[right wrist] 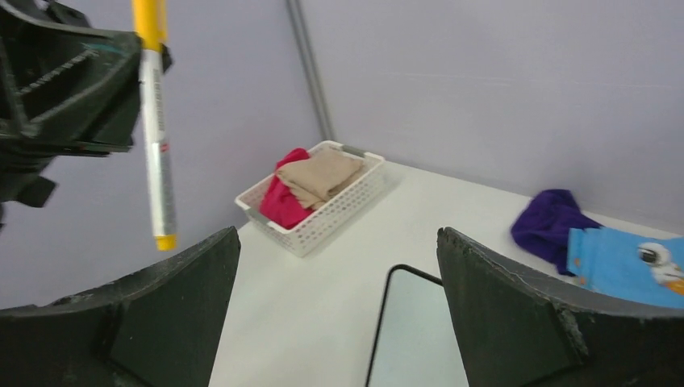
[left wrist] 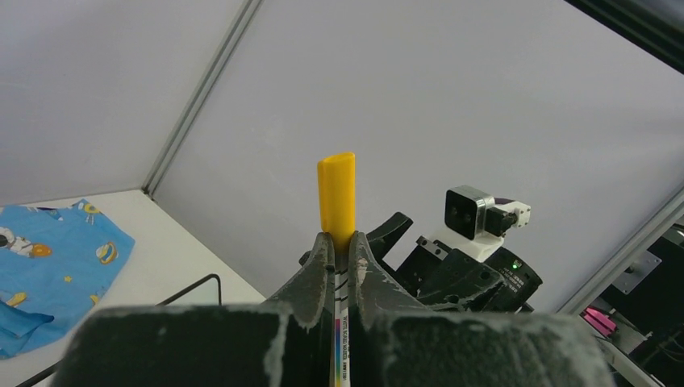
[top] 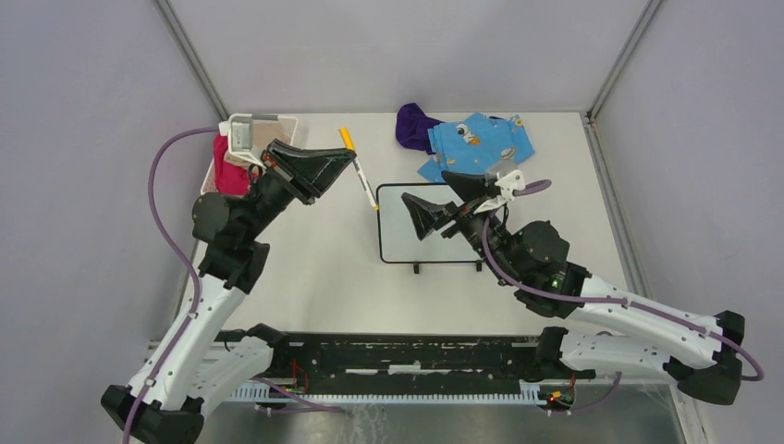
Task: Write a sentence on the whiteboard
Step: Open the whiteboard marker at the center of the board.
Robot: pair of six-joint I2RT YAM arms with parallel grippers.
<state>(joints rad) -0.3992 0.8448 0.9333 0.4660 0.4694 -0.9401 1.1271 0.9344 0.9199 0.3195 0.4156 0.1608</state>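
Mostly smooth: slim yellow-capped marker (top: 361, 172), rounded black-framed whiteboard (top: 398, 236), perforated basket (right wrist: 327, 223).

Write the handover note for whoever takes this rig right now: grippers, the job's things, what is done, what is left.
Grippers: the left gripper is shut on the marker, held up off the table. The right gripper is open and empty, above the whiteboard.
Things: the whiteboard lies flat mid-table, and its visible surface looks blank.
Done: the marker is in hand.
Left: the yellow cap looks to be on, so it probably has to come off first. Then the whole sentence is to be written; none of it shows yet.
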